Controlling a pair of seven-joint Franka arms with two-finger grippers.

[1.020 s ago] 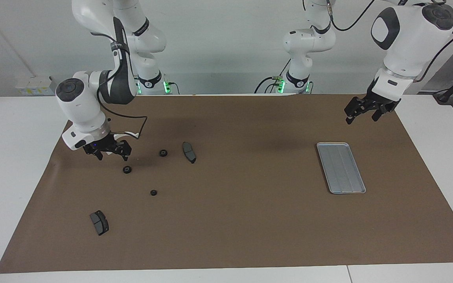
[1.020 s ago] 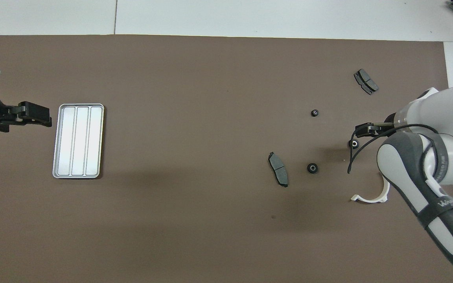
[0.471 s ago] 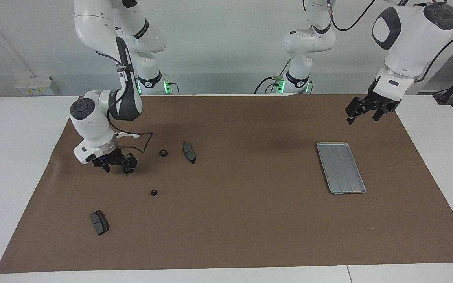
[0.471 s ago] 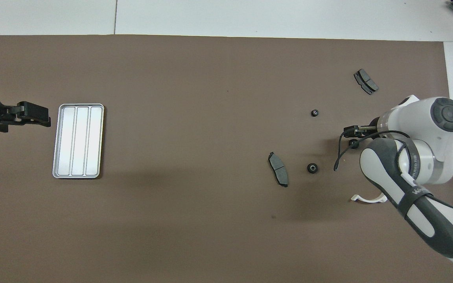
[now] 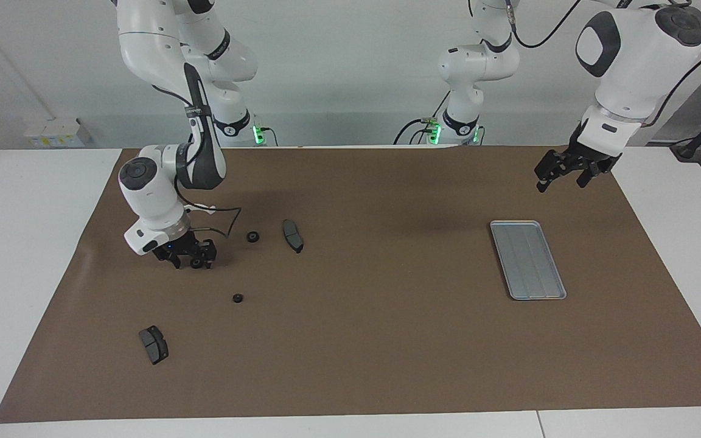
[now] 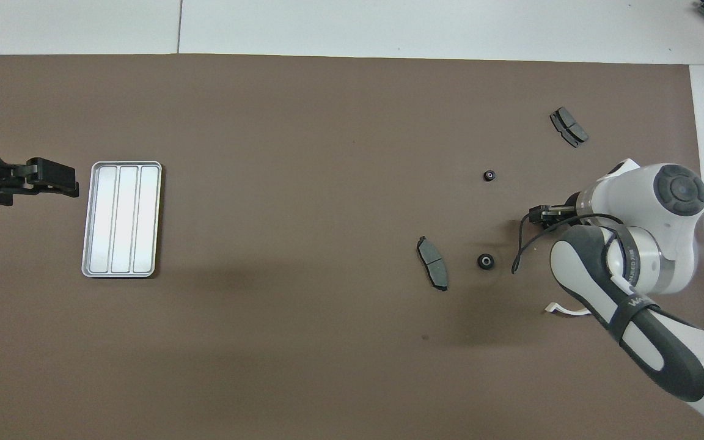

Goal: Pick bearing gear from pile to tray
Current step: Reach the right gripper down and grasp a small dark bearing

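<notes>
Brown paper covers most of the table, so the small dark parts stand out against it. My right gripper (image 5: 193, 263) is down at the mat over the pile, with a black gear (image 5: 196, 263) between its fingers; the fingers bracket it, but I cannot tell whether they have pinched it firmly. I judge this is the grasp step, wrist pointing straight down so the fingers come at the gear from either side.

Just beside that gripper, toward the robots, sits a second gear (image 5: 253, 236) with a brake pad (image 5: 292, 235) next to it. A third gear (image 5: 238, 298) and another brake pad (image 5: 153, 344) lie farther from the robots.

My left gripper (image 5: 563, 176) waits with fingers spread and empty, near the tray (image 5: 527, 260) but not over it. That tray holds nothing yet.
</notes>
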